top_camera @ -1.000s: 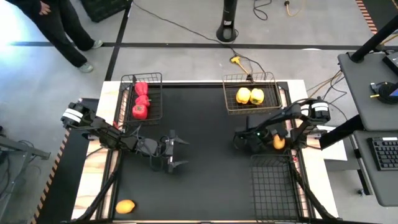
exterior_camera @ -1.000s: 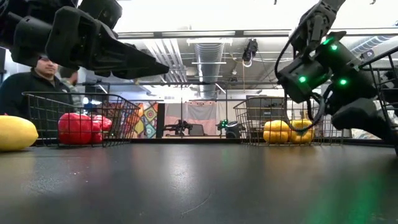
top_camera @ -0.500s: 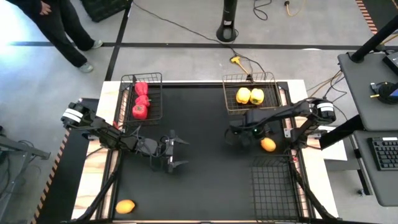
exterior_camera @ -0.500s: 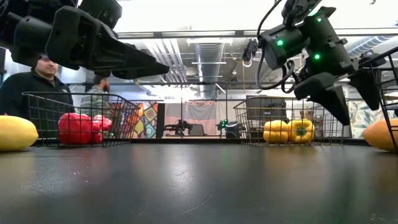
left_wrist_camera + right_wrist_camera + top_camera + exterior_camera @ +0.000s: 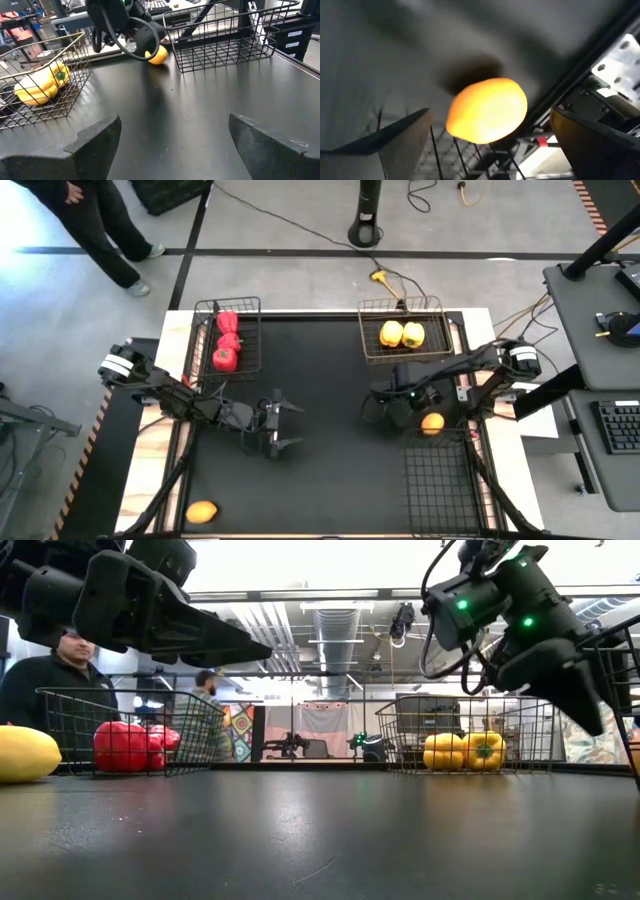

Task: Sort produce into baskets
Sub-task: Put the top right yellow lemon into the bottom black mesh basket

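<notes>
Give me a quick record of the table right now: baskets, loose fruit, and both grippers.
black wire basket, far left: three red bell peppers
tan-bronze wire basket: two yellow bell peppers
black wire basket, near right: nothing visible inside
orange-yellow oval fruit: loose beside near-right basket
second orange-yellow fruit: near-left table edge
left gripper: open, holding nothing
right gripper: open near the fruit beside near-right basket

Robotics lab, taped floor [image 5: 300, 252], cables [image 5: 290, 222], desk keyboard [image 5: 620, 427]
</notes>
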